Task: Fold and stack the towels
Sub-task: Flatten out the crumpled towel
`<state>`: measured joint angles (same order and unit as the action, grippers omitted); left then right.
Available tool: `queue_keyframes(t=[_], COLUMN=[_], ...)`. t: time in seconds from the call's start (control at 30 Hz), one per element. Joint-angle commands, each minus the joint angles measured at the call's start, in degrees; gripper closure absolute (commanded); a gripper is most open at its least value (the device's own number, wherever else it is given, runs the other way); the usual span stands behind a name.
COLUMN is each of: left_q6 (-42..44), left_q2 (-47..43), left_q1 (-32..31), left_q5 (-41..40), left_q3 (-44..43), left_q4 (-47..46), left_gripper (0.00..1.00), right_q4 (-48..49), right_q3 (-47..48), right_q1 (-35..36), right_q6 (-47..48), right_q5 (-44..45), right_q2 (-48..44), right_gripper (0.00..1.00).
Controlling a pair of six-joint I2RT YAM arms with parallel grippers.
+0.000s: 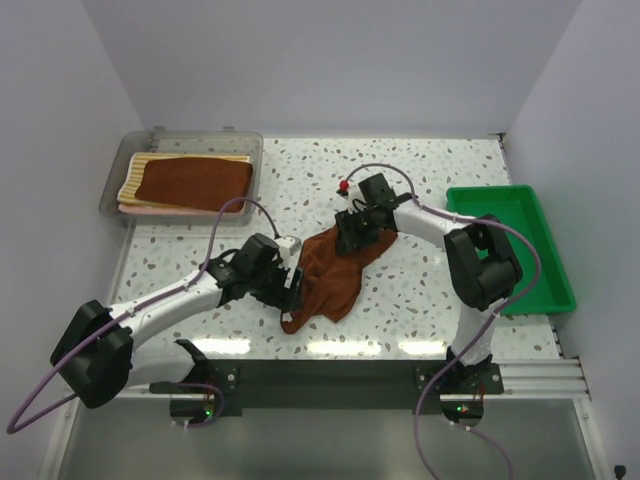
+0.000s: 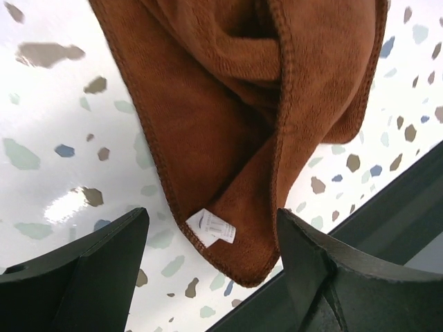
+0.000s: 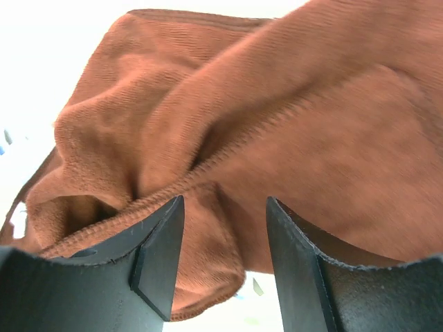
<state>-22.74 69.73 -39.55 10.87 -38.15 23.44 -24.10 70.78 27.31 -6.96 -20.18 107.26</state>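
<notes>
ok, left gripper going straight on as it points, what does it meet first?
Likely the rust-brown towel: its corner with the white label lies dead ahead, between the open fingers of the left gripper. Depth to it is unclear.

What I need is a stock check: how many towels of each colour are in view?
Rust-brown: 2, the crumpled rust-brown towel on the table and the folded rust-brown towel in the bin
Yellow-and-white: 1, the striped towel
Salmon-pink: 1, the salmon-pink towel, only an edge showing
Total: 4
</notes>
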Motion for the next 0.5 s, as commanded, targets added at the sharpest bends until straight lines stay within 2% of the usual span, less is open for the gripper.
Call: queue_keyframes(t=[0.0, 0.17, 0.27, 0.37, 0.43, 0.47], left_q6=[2.3, 1.6, 1.1, 0.5, 0.3, 0.2], left_q2=[-0.7, -0.5, 1.0, 3.7, 5.1, 5.7], left_q1=[-0.8, -1.5, -1.7, -1.9, -1.9, -1.9], left_q5=[3.1, 2.9, 2.8, 2.9, 2.6, 2.3], left_q3=[1.8, 2.4, 1.7, -0.4, -1.7, -3.0], left_q4=[-2.2, -3.3, -4.2, -4.6, -4.6, -4.2], left_gripper=[0.20, 0.21, 0.21, 0.25, 0.27, 0.27], right_q4=[0.8, -2.7, -3.6, -4.2, -5.0, -5.3], right_q3=[3.0, 4.1, 4.2, 4.3, 5.0, 5.2], right_q1=[0.1, 0.0, 0.1, 0.0, 0.0, 0.0], right_q6=[3.0, 4.9, 5.4, 5.6, 5.9, 5.9], right_q5=[-8.1, -9.7, -10.1, -10.5, -10.8, -10.8], right_q2=[1.7, 3.3, 3.5, 2.8, 2.8, 2.7], right_gripper=[0.46, 0.49, 0.54, 0.73, 0.81, 0.89])
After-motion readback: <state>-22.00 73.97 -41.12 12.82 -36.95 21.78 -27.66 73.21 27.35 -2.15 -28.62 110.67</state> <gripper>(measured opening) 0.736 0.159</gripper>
